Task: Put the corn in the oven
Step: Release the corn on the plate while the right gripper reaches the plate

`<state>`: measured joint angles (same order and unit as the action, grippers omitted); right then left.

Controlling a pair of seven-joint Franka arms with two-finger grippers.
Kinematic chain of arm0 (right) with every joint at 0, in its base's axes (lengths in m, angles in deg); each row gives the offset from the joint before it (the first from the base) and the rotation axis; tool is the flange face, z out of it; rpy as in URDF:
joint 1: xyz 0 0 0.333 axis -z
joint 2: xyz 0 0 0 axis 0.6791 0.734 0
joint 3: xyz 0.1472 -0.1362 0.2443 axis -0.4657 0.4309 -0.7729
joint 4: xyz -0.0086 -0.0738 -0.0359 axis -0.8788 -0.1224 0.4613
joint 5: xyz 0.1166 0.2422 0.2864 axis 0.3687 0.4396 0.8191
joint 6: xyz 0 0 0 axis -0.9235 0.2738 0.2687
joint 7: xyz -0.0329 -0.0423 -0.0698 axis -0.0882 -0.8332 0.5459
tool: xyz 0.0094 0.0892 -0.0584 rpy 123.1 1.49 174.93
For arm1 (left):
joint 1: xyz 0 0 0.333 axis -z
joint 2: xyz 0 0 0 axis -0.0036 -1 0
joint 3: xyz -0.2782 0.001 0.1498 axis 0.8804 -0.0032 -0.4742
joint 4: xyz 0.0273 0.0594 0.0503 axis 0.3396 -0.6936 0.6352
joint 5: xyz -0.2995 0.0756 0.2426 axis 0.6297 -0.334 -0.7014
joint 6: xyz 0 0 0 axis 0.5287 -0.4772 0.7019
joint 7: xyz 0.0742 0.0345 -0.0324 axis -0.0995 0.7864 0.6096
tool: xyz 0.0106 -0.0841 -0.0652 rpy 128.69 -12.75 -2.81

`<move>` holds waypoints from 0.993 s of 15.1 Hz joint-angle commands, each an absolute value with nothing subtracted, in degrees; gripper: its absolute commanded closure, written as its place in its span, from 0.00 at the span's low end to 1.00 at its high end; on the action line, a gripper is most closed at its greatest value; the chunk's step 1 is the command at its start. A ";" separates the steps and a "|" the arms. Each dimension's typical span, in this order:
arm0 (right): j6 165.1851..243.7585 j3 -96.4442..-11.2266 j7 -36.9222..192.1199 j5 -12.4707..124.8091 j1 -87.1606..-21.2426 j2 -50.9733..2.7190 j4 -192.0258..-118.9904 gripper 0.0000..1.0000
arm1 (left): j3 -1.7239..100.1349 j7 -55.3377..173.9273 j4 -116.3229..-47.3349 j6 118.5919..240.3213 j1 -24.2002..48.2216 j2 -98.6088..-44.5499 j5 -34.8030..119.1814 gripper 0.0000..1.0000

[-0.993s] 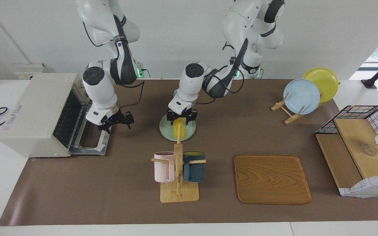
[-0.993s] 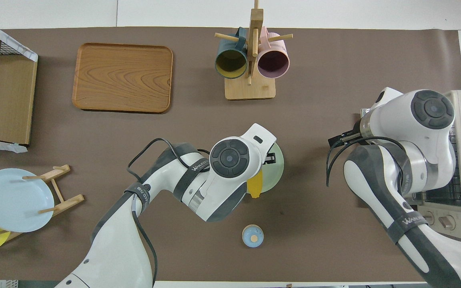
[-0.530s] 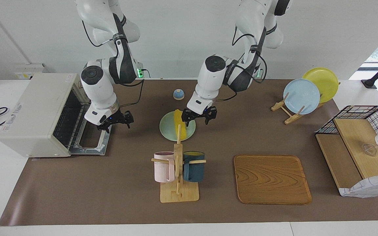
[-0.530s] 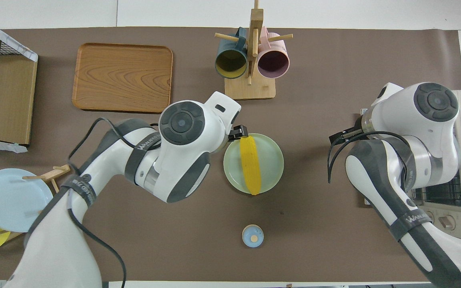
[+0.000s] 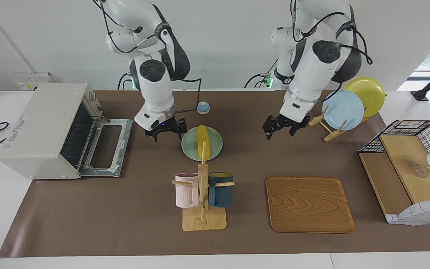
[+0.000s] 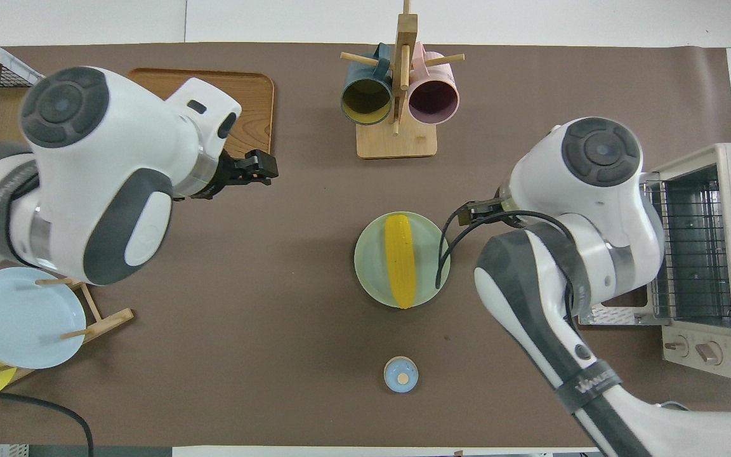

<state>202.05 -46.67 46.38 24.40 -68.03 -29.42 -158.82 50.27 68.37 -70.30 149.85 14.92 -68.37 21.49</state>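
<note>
The yellow corn [image 5: 202,143] lies across a pale green plate [image 5: 215,145] mid-table, with nothing touching it; the overhead view shows the corn [image 6: 400,260] lying whole on the plate [image 6: 432,254]. The off-white oven [image 5: 39,123] stands at the right arm's end, its door [image 5: 106,148] folded down flat and the wire rack showing. My right gripper [image 5: 164,131] hangs open and empty over the mat between the oven door and the plate. My left gripper [image 5: 282,127] is open and empty over the mat, toward the left arm's end from the plate.
A wooden mug rack [image 5: 202,190] with a pink and a dark teal mug stands farther out than the plate. A wooden tray [image 5: 309,203], a plate stand [image 5: 343,108] with blue and yellow plates, a small blue lidded pot [image 5: 203,107] and a wire shelf [image 5: 409,168] are also on the table.
The left gripper let go of the corn on the plate and swung up and away toward its own end. The right arm left the oven door and came beside the plate.
</note>
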 commanded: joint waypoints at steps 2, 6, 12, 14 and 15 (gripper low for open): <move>194.45 -46.20 30.53 24.09 -78.26 -14.45 -140.20 0.00 | 50.75 59.25 -70.45 142.34 8.69 -63.20 21.54 0.00; 201.03 -46.20 27.50 21.98 -82.85 -12.23 -142.72 0.00 | 50.84 57.30 -70.54 136.45 7.62 -59.68 17.05 0.00; 208.59 -46.28 27.32 21.71 -83.73 -13.89 -151.41 0.20 | 51.19 55.45 -70.98 126.34 7.70 -56.42 17.05 0.00; 210.00 -46.37 27.50 21.80 -83.73 -14.42 -153.00 0.34 | 51.45 55.45 -70.28 126.15 7.62 -57.03 17.14 0.00; 210.53 -46.55 27.59 21.80 -83.65 -14.59 -154.05 0.36 | 51.36 55.45 -69.58 126.24 7.62 -57.47 17.14 0.00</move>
